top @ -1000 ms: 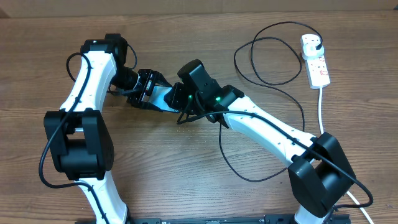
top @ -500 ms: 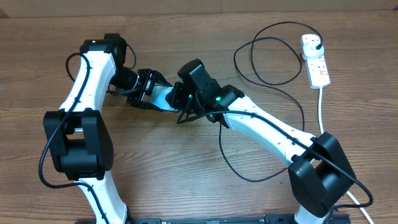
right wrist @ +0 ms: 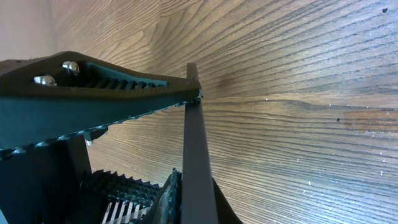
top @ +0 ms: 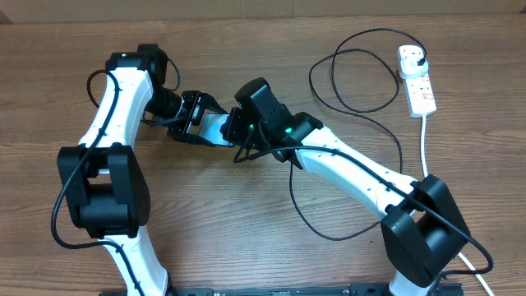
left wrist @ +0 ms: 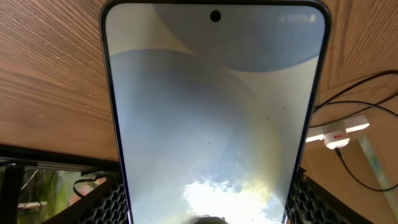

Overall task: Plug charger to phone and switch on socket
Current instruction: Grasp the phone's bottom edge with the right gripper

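The left end effector (top: 191, 117), left of centre in the overhead view, is clamped on the phone (top: 215, 127). Its fingers stand well apart, and each grips one long edge of the phone. In the left wrist view the phone (left wrist: 211, 112) fills most of the frame with its pale screen up. The ribbed pads (left wrist: 102, 202) show only as dark corners at the bottom edge, cut off by the frame.

The right end effector (top: 244, 136) meets the phone's free end near the middle of the overhead view, with its tips hidden under its own black wrist housing. In the right wrist view its fingers (right wrist: 124, 87) are drawn together above the wooden surface (right wrist: 298, 155). A thin dark bar runs down from the tip, and I cannot tell what it is or whether anything is pinched.

The socket (top: 417, 78) lies at the upper right. The charger (top: 420, 56) has its black plug in the socket's far end. Its cable loops leftward and passes under the right arm, and the connector tip cannot be made out.
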Robot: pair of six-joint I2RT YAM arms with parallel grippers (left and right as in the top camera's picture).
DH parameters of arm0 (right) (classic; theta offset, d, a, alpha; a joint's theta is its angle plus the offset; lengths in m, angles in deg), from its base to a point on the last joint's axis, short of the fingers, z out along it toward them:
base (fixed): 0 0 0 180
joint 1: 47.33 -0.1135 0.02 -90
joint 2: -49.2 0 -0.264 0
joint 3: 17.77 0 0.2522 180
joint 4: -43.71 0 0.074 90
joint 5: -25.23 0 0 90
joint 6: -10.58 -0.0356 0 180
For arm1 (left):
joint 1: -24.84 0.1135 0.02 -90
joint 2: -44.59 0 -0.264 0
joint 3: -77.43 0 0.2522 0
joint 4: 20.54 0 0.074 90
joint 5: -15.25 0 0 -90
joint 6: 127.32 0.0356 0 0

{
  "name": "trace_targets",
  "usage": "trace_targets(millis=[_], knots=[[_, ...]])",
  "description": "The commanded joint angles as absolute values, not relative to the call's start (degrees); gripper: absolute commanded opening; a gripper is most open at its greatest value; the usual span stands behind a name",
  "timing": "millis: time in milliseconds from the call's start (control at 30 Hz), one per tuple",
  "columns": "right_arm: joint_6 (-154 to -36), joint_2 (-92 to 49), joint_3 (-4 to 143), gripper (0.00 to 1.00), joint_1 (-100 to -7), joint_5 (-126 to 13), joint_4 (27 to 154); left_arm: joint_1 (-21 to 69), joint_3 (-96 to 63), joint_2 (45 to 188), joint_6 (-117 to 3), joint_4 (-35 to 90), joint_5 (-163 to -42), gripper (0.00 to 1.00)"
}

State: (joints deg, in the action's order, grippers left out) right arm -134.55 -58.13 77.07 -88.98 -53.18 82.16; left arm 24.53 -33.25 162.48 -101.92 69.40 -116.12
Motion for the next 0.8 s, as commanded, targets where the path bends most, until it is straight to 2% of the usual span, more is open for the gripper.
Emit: trace_targets(millis=[0,233,367,533,600,700,767], knots=[[-133.1,-58.3,76.9,0.04,-89.4,-53.3,81.3,24.4,-35.2,162.2,-102.0,69.9,-118.0,0.04],[-133.0,-58.3,76.9,0.04,-89.3,-53.4,81.3,24.4,-35.2,162.2,-100.8,69.9,-117.8,0.04],[-133.0,-58.3,76.9,0.04,-89.2,-53.9,81.3,24.4,-35.2,162.2,-98.9,69.9,-117.8,0.08],[-133.0,-58.3,76.9,0.04,-89.2,-54.5,81.3,24.4,-35.2,162.2,-95.8,69.9,-115.9,0.20],[-132.7,-58.3,76.9,0.04,-89.2,-54.5,81.3,24.4,-35.2,162.2,-95.1,69.9,-115.2,0.22],[-131.8,-58.3,76.9,0.04,-89.2,-54.8,81.4,24.4,-35.2,162.2,-93.9,69.9,-114.7,0.33],[-131.7,-58.3,76.9,0.04,-89.1,-54.7,81.4,24.4,-35.2,162.2,-92.5,69.8,-114.7,0.35]])
